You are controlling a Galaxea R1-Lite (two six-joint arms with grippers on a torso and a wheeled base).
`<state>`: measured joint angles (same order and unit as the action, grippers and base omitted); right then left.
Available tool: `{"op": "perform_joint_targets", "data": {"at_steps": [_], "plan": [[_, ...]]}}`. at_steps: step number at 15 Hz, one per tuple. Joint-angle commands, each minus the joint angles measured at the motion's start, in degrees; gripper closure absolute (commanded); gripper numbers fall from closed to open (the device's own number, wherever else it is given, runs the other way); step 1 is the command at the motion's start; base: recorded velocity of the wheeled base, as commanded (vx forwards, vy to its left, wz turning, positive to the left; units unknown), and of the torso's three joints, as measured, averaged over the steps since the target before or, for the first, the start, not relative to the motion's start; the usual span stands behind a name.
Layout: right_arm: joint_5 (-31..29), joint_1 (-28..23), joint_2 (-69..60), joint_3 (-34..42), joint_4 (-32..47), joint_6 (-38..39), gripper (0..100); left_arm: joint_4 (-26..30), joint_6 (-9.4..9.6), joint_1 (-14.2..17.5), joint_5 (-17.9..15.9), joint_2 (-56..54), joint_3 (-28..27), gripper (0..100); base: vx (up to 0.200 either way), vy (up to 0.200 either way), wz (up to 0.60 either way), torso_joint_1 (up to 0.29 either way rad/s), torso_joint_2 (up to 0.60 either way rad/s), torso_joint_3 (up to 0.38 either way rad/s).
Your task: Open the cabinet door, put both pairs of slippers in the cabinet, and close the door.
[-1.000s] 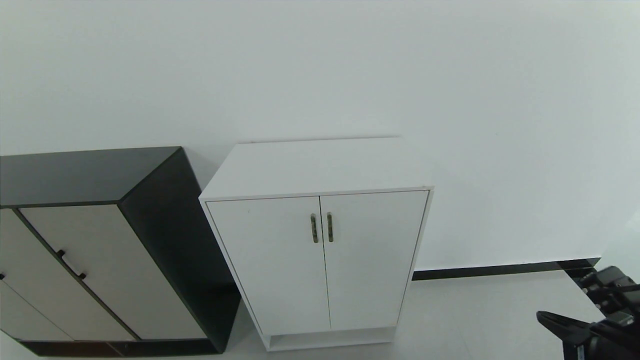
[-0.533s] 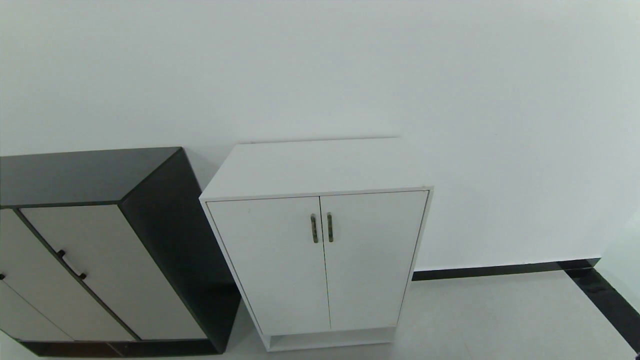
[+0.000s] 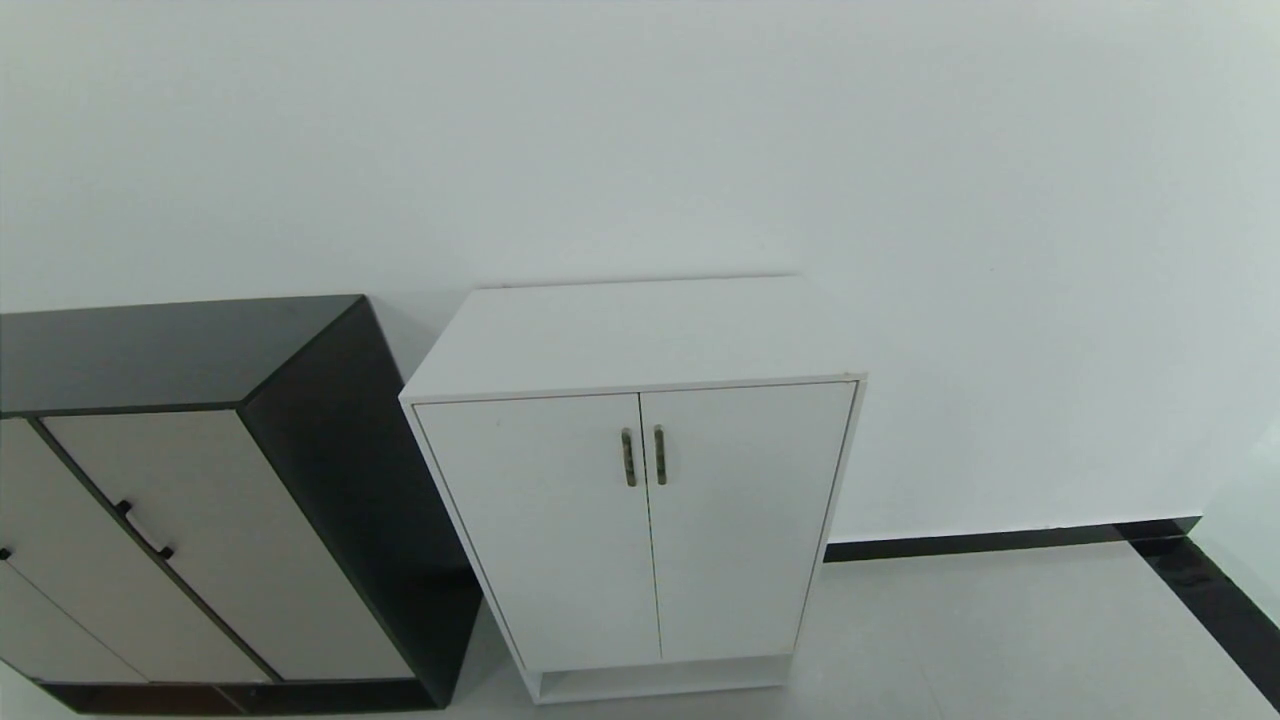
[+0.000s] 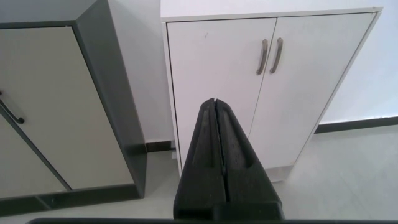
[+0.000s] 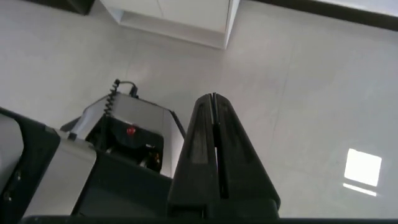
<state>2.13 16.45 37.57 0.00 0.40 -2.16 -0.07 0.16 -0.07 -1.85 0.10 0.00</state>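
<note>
Your left gripper [image 4: 214, 107] and right gripper [image 5: 213, 101] are clenched empty; grab the stiff, probably light cabinet door [image 3: 740, 530] by the slim handle [image 3: 660, 455] at its ten o'clock.

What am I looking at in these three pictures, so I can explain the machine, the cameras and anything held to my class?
These come from a wheeled robot with two arms, each ending in a gripper. The wide picture is from a camera on its head, looking forward and down. It faces a white cabinet standing on the floor, both doors closed, two handles side by side in the middle. On the robot's left stands a black cabinet with pale doors, also closed. The other two pictures come from cameras on the wrists; the dark wedge in each is that arm's own gripper. The left gripper points toward the white cabinet's doors; the right gripper points down at the floor. Both are shut and hold nothing.
</note>
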Motion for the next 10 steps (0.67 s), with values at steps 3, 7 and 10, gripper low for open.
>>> {"op": "perform_joint_targets", "data": {"at_steps": [3,7,10], "plan": [[-2.0,-6.7,-10.5,0.0,-0.3,0.8,100,0.0,0.02,0.0,0.0,0.0,0.0,100,0.0,0.0,0.0,0.0,0.0,0.0],[-2.0,-16.2,-20.3,0.0,-0.3,1.3,100,0.0,-0.07,0.0,0.0,0.0,0.0,100,0.0,0.0,0.0,0.0,0.0,0.0],[-2.0,-17.9,-29.6,0.0,-0.3,1.5,100,0.0,-0.07,0.0,0.0,0.0,0.0,100,0.0,0.0,0.0,0.0,0.0,0.0]]}}
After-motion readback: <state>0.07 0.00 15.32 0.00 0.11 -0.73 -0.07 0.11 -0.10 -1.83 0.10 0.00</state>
